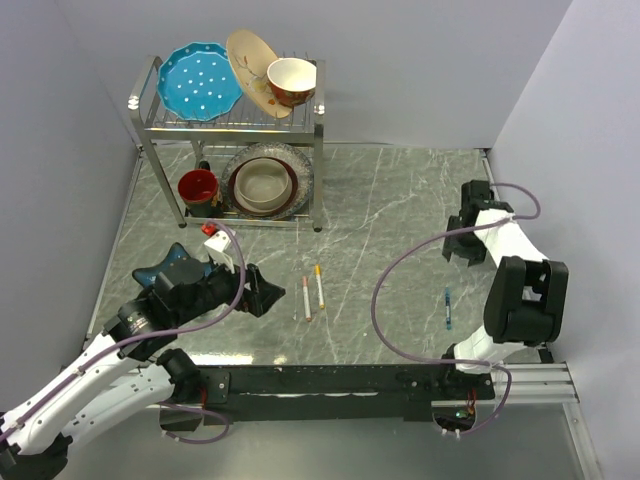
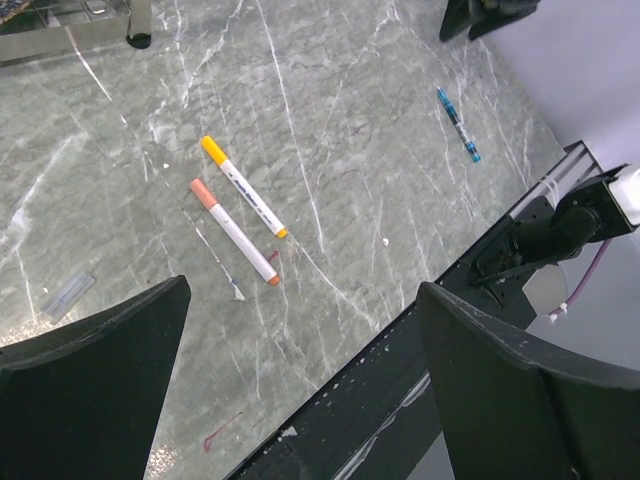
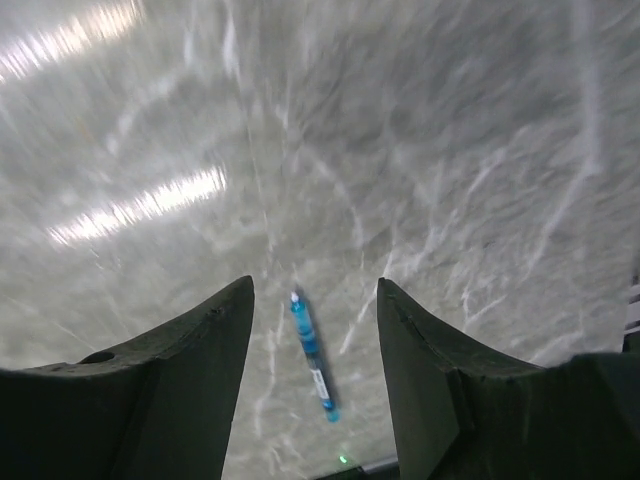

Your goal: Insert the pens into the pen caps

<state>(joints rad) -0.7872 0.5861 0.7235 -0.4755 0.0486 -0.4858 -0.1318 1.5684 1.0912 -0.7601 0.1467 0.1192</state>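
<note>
The blue pen (image 3: 311, 355) lies alone on the bench (image 1: 400, 200) below the right end effector (image 3: 315, 300), which is spread open and empty, likely to grab it, while two white pens (image 2: 237, 232) lie side by side near the open, empty left end effector (image 2: 300, 340).

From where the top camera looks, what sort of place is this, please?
Probably a robot test cell, not a real kitchen: plain grey walls enclose a marble-patterned table, a dish rack holds plates and bowls, and two robot arms are bolted to a rail at the near edge.
</note>
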